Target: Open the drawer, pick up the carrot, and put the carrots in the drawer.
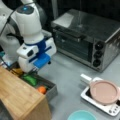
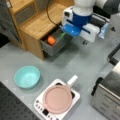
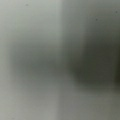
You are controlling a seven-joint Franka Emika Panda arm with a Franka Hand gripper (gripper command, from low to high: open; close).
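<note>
The wrist view is a grey blur with a darker patch at its right; nothing in it can be named. In both front views the claw is mostly hidden under the arm's white and blue wrist, so how its jaws stand cannot be told. The arm covers the rear of the drawer and part of a green vegetable. The teal bowl is cut by a front view's bottom edge.
</note>
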